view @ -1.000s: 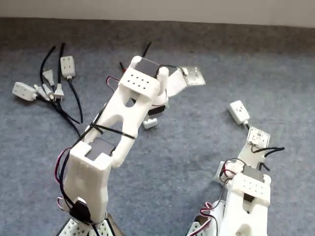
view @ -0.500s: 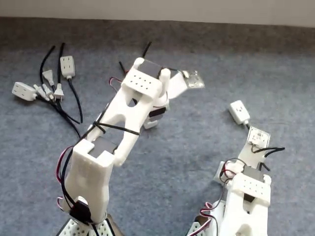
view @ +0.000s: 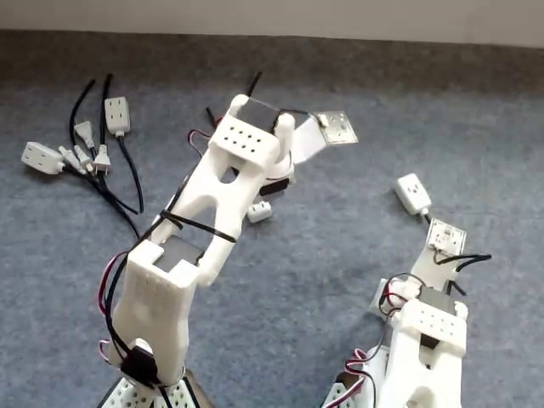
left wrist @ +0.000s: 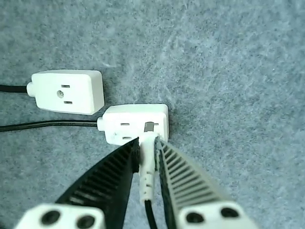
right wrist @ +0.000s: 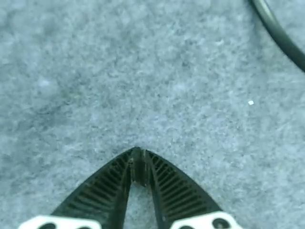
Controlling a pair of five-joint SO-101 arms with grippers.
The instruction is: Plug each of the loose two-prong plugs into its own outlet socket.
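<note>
While the two-prong plug (left wrist: 147, 164) has to meet its slots squarely, the left gripper (left wrist: 147, 143) holds it by the body. The jaws are closed tight on its flanks, and the black cord (left wrist: 151, 217) trails back between them. The plug's nose is held above the near outlet socket (left wrist: 128, 121), which lies flat on the grey-covered desk (view: 340, 255). The prongs have not yet entered the slots. Nothing braces this socket, so it would probably slide under a push.

A second outlet socket (left wrist: 66, 91) lies just beside the first without touching it, face up and unoccupied.

The right gripper (right wrist: 137, 164) hangs over bare covering, its jaws fully together with nothing between them. A black cable (right wrist: 281, 36) passes nearby.

In the high view the left arm (view: 212, 204) extends over the desk's middle and covers its own work. The right arm (view: 429, 340) sits folded near its base, with a further white socket (view: 412, 194) just ahead of it. Well apart, at the far left, lie more sockets (view: 41, 157) and loose plugs (view: 92, 144) among tangled cords. No object blocks the held plug's path.
</note>
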